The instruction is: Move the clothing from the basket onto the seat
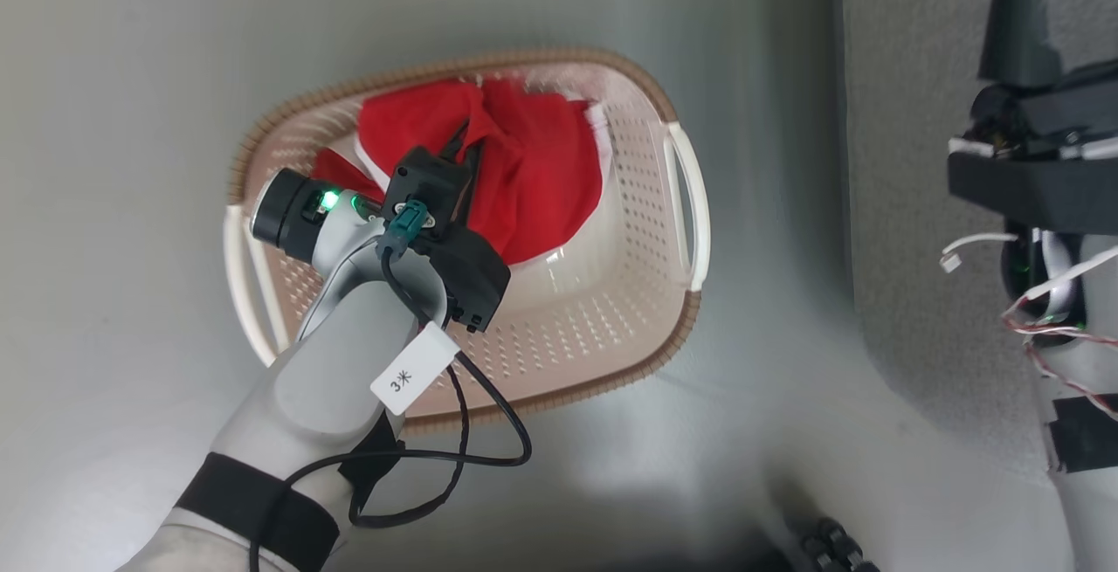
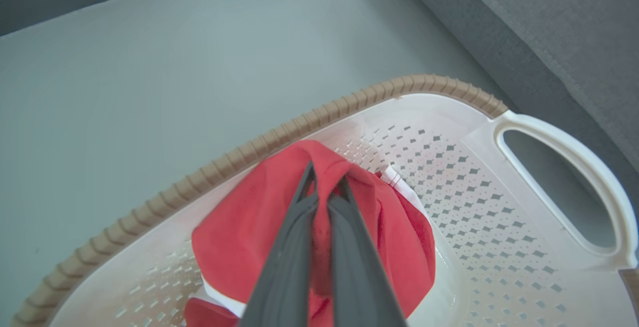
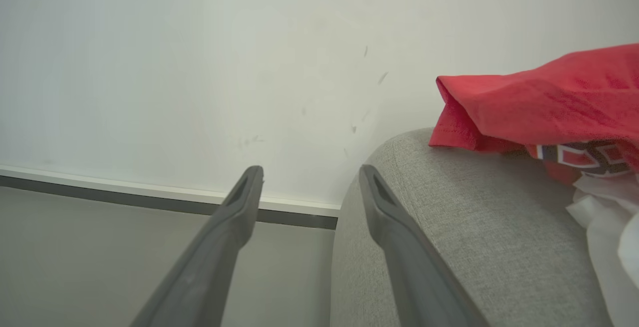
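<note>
Clothing — red — in the basket, left jaws clamped on it.

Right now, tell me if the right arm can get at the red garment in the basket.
Probably not easily: the right pincer hangs open by the seat, away from the basket, where the left pincer is shut on the red garment.
</note>
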### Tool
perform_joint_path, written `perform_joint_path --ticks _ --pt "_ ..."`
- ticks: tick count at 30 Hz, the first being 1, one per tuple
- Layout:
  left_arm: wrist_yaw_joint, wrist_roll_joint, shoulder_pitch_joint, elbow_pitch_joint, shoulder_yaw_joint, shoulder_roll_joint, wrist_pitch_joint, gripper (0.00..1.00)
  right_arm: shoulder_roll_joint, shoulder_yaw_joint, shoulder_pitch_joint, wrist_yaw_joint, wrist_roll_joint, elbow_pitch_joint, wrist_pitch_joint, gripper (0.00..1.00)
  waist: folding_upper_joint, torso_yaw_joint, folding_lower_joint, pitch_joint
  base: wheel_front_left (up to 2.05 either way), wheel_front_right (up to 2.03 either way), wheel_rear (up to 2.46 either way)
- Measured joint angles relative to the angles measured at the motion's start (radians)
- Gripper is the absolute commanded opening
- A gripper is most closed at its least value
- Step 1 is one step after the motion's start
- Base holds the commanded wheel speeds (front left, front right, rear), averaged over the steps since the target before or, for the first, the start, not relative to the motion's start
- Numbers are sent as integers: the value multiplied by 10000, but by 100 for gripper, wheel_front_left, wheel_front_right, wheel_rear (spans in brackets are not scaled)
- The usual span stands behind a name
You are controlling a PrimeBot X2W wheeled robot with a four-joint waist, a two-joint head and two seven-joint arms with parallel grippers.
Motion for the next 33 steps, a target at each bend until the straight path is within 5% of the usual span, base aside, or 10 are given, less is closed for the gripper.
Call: perform_joint_path --ticks 33 --pt "-1195 -890 104 -1356 1080 -31 -167 0 846 639 1902 696 249 2700 -73 100 -1 1084 0 -4983 0 0 0"
